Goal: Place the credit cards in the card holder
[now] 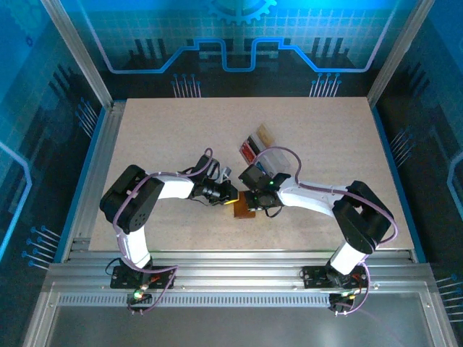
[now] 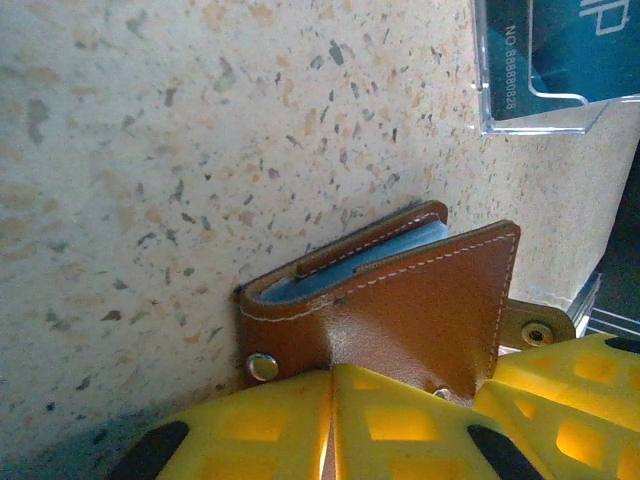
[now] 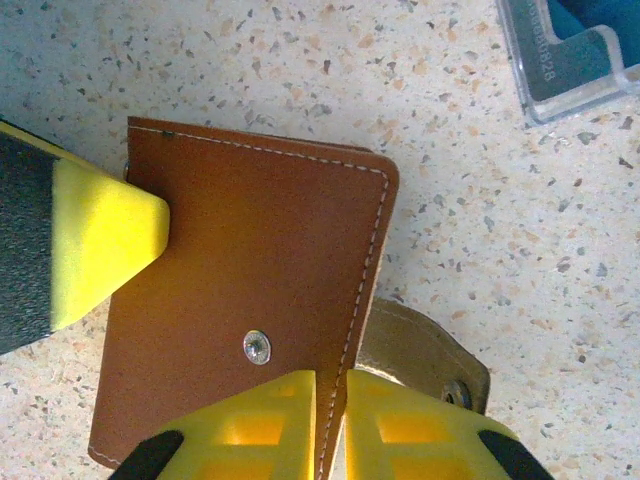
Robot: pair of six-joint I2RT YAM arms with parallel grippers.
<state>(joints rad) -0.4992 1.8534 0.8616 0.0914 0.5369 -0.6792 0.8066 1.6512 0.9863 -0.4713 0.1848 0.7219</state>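
Observation:
The brown leather card holder (image 1: 244, 208) lies on the table between both arms. In the left wrist view a blue credit card (image 2: 350, 262) shows edge-on inside the card holder (image 2: 420, 310). My left gripper (image 2: 332, 375) is shut on its cover, beside the silver snap (image 2: 262, 367). My right gripper (image 3: 330, 385) is shut on the stitched edge of the card holder (image 3: 250, 260), next to its strap tab (image 3: 430, 350). The left gripper's yellow finger (image 3: 100, 240) presses the holder's opposite side. Another blue card (image 2: 580, 50) stands in a clear tray.
The clear plastic tray (image 1: 260, 144) with red and tan cards sits just behind the grippers; its corner shows as the tray (image 3: 570, 70) at the upper right of the right wrist view. Speckled tabletop stretches left, right and to the back. Metal frame rails border the table.

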